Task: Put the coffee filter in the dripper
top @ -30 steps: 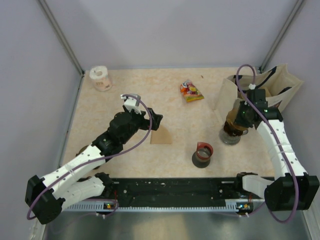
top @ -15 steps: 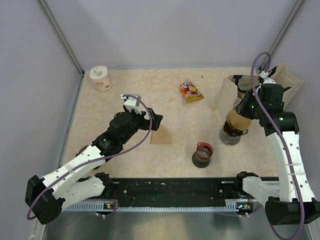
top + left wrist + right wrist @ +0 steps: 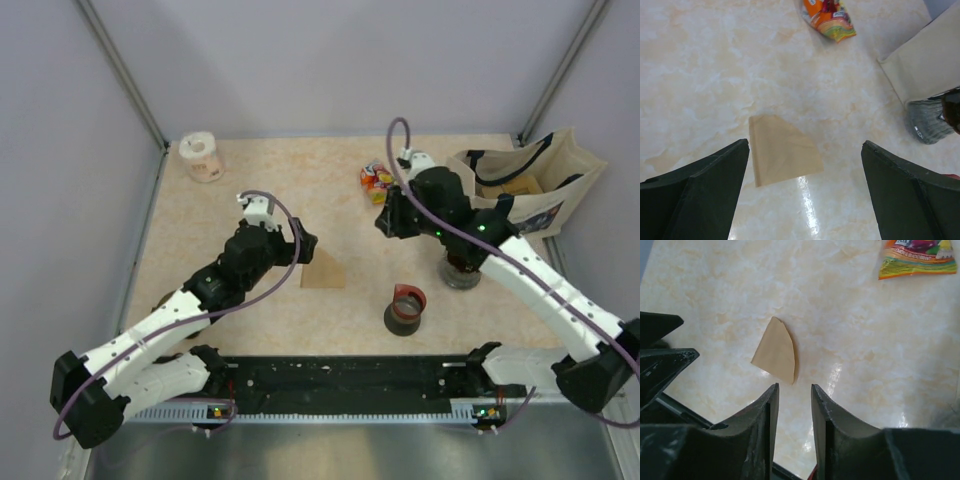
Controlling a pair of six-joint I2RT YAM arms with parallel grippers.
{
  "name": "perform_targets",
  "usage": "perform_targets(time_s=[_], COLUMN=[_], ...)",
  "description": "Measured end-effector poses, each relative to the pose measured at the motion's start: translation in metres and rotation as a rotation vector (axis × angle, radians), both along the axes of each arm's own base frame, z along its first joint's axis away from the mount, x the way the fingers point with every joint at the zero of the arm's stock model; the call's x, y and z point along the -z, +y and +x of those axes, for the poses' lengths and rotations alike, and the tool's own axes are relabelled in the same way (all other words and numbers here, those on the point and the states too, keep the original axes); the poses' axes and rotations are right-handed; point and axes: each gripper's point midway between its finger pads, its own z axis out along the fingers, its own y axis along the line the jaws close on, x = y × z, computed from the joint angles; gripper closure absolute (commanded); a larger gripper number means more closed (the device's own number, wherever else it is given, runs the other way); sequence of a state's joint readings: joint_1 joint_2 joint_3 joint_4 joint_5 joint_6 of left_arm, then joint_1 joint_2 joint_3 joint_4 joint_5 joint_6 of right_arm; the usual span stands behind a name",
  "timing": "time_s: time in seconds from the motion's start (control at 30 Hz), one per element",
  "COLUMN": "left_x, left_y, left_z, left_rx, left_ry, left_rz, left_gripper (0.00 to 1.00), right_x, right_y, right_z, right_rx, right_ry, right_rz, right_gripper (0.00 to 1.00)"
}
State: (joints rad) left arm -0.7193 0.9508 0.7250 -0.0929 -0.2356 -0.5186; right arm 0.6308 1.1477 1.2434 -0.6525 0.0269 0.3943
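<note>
The coffee filter [image 3: 322, 272], a tan fan-shaped paper, lies flat on the table; it also shows in the left wrist view [image 3: 782, 156] and the right wrist view [image 3: 775, 351]. My left gripper [image 3: 305, 243] hovers just left of it, its jaws wide open [image 3: 805, 145] and empty. My right gripper [image 3: 385, 222] hangs above the table's middle, pointing at the filter, with a narrow empty gap between its fingertips [image 3: 794, 386]. The dripper [image 3: 456, 263] sits on a clear glass cup [image 3: 462, 280], mostly hidden under my right arm.
A black cup with a red rim [image 3: 405, 308] stands near the front middle. A colourful snack packet [image 3: 378, 182] lies at the back. A beige tote bag [image 3: 530, 190] fills the back right corner. A paper roll [image 3: 203, 157] sits at the back left.
My right arm has swung left from the dripper to the table's middle, and its jaws have parted slightly. The left arm has barely shifted.
</note>
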Motion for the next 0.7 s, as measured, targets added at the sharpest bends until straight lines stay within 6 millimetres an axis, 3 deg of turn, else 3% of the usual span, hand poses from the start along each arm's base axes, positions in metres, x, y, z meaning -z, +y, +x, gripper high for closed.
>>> perform_targets(time_s=[0.13, 0.3, 0.43, 0.7], left_x=[0.020, 0.037, 0.052, 0.062], left_y=[0.016, 0.035, 0.053, 0.115], left_z=[-0.004, -0.018, -0.034, -0.055], left_rx=[-0.081, -0.140, -0.186, -0.456], left_ry=[0.086, 0.157, 0.207, 0.276], left_rz=[0.033, 0.042, 0.054, 0.108], left_gripper=[0.01, 0.01, 0.01, 0.01], right_x=[0.038, 0.090, 0.110, 0.119], right_y=[0.031, 0.044, 0.053, 0.089], right_z=[0.015, 0.025, 0.021, 0.009], right_rx=[-0.033, -0.042, -0.076, -0.197], right_ry=[0.045, 0.116, 0.133, 0.095], right_rz=[-0.051, -0.105, -0.118, -0.057], right_gripper=[0.54, 0.39, 0.03, 0.01])
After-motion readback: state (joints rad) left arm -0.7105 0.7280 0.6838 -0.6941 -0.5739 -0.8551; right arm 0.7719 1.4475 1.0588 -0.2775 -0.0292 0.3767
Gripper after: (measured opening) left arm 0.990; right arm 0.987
